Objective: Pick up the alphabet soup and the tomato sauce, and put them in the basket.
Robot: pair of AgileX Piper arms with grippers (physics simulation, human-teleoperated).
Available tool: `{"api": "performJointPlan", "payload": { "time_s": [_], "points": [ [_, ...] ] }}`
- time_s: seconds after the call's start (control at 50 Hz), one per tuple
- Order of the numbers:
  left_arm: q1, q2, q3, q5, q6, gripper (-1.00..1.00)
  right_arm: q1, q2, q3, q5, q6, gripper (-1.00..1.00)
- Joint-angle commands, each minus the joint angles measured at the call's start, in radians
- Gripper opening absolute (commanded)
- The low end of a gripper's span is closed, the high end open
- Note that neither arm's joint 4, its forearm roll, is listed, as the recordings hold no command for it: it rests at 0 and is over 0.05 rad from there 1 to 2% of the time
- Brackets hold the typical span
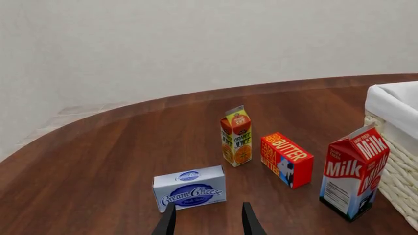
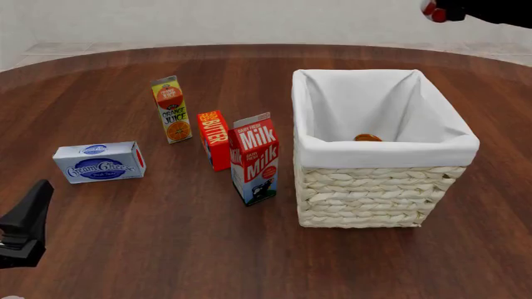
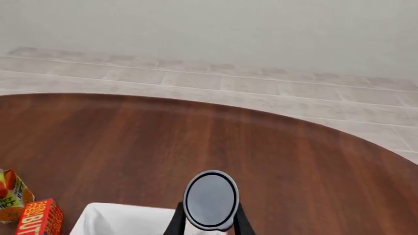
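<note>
My right gripper (image 3: 207,220) clamps the tomato sauce (image 3: 210,199), top right in front view; left gripper (image 1: 207,220) parted, idle. Alphabet soup (image 2: 367,137) already lies in the basket (image 2: 390,187).

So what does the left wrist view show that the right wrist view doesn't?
Only the left wrist view shows the cream cheese box, the milk carton, the basket's woven side and the left gripper, open and empty. Only the right wrist view shows the can held in the right gripper, above the basket's white lining, and the tiled floor past the table. Both show the orange juice carton, the butter box and the wooden table.
</note>
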Motion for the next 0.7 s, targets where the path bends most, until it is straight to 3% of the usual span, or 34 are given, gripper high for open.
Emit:
{"api": "performJointPlan", "payload": {
  "time_s": [0.02,0.32,0.7],
  "points": [
    [0.0,0.001,0.0,-0.002,-0.001,1.0,0.029,-0.037,-0.002,0.027,0.03,-1.0],
    [0.001,-0.012,0.0,0.009,-0.002,1.0,0.092,-0.113,0.015,0.089,0.032,-1.0],
    [-0.002,-0.039,0.0,0.031,-0.004,1.0,0.128,-0.14,-0.025,0.208,-0.011,-1.0]
  ]
}}
